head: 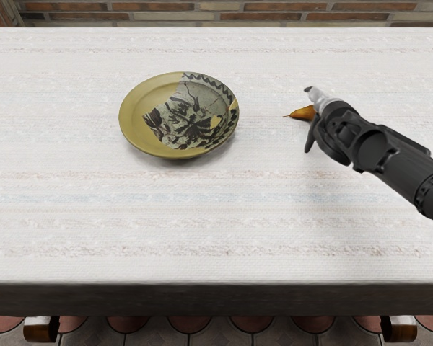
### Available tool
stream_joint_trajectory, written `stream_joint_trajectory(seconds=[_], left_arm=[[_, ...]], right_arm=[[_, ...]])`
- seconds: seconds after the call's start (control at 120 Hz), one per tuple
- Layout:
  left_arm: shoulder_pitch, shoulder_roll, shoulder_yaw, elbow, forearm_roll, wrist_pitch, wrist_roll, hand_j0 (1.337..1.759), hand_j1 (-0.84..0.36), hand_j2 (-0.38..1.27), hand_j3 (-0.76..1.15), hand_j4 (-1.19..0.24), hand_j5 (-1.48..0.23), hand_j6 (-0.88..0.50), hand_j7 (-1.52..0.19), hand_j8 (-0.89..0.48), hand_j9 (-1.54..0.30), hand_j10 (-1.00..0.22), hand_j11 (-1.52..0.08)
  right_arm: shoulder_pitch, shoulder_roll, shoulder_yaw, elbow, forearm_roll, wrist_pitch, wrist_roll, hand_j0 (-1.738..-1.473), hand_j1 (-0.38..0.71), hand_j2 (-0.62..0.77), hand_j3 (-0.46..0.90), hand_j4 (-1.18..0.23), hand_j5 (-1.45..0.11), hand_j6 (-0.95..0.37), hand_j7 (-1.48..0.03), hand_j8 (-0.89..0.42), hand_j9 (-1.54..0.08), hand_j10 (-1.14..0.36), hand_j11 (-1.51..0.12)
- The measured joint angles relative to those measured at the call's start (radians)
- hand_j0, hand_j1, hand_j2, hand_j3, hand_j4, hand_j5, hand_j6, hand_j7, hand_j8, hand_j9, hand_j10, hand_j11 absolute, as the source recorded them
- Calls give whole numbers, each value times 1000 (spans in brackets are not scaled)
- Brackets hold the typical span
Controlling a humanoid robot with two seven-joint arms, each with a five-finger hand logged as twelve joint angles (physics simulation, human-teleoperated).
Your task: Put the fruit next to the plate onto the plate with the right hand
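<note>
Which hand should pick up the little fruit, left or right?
The right one. The right hand sits right beside the fruit, which lies on the table to the right of the plate. The left arm isn't in the picture at all.

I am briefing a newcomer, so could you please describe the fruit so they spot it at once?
On the long white table, find the olive-yellow plate with dark painted markings. Right of it, apart from it, the right robot hand comes in, partly covering the pear. It is the only small orange-brown thing, with a thin stem pointing toward the plate.
</note>
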Motion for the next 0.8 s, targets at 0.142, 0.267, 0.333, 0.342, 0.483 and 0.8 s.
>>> stream_joint_trajectory(seconds=[0.142,0.267,0.333,0.342,0.483,0.8], left_arm=[[0,0,0,0,0,0,0,1658,326,4,0,-19,-25,-19,-25,-19,-25,-19,-25],[0,0,0,0,0,0,0,1658,326,4,0,-19,-24,-19,-25,-19,-25,-19,-25],[0,0,0,0,0,0,0,1658,326,4,0,-19,-24,-19,-25,-19,-25,-19,-25],[0,0,0,0,0,0,0,1658,326,4,0,-19,-25,-19,-25,-19,-25,-19,-25],[0,0,0,0,0,0,0,1658,326,4,0,-19,-25,-18,-25,-19,-25,-19,-25],[0,0,0,0,0,0,0,1658,326,4,0,-19,-25,-18,-25,-19,-25,-19,-25]], right_arm=[[7,-3,0,-10,2,48,0,-1658,-207,-23,0,-124,-152,-122,-154,-27,-155,-86,-155],[11,-3,-1,-12,1,73,0,-1658,-137,-33,0,-192,-221,-158,-231,50,-229,-16,-232],[12,-4,-1,-13,0,80,0,-1658,-103,-37,-1,-228,-253,-127,-269,63,-262,0,-267],[12,-4,-1,-13,0,81,0,-1658,-99,-37,-1,-232,-257,-124,-273,65,-266,2,-271],[14,-5,0,-14,-5,103,0,-1656,-6,-43,-2,-344,-335,-21,-380,156,-349,75,-362],[22,-19,3,-13,-6,127,0,-1656,131,-67,-1,-453,-457,-96,-526,76,-494,-66,-510]])
